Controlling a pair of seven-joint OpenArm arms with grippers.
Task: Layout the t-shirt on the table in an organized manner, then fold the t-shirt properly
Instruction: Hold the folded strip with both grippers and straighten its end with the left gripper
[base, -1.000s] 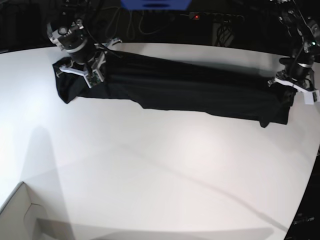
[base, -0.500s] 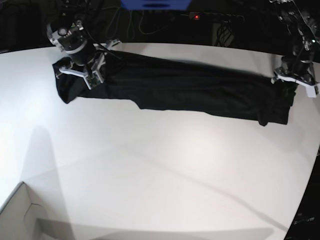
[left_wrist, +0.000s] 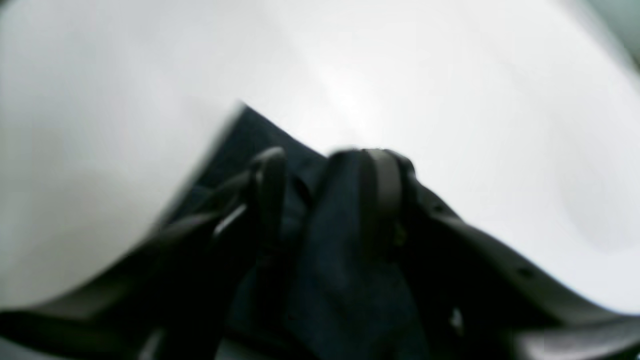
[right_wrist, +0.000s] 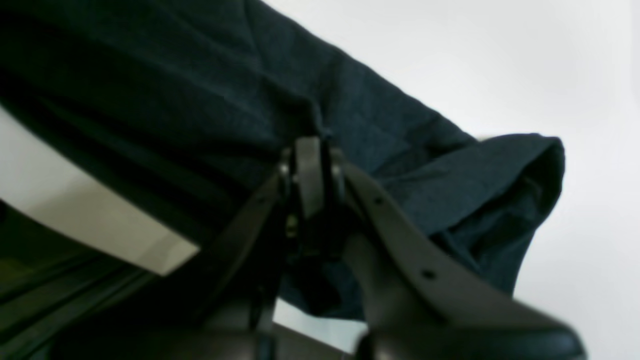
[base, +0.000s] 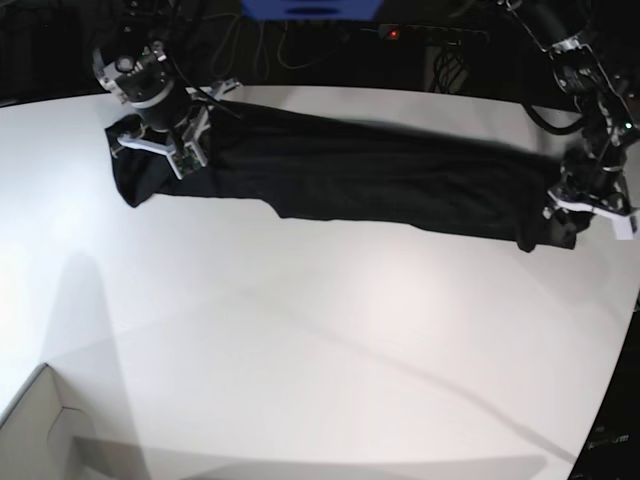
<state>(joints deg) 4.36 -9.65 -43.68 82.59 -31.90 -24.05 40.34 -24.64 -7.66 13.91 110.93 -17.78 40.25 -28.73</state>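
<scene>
While it lay on the table (base: 320, 340), the t-shirt (base: 350, 175), plain black and creased, stretched in one long band between both grippers: right gripper (right_wrist: 310, 172) pinched cloth, left gripper (left_wrist: 325, 200) straddled a fold, jaws parted.

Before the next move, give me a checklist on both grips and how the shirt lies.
1. right gripper pinched shut on the t-shirt: ok.
2. left gripper parted: ok.
3. Left gripper clear of the cloth: not ok, fabric lies between its fingers.
4. Shirt fully on the table: ok in the base view.
5. Shirt spread flat: not ok, it lies as a long narrow band, bunched at both ends.
6. Sleeves laid out: cannot tell.
</scene>
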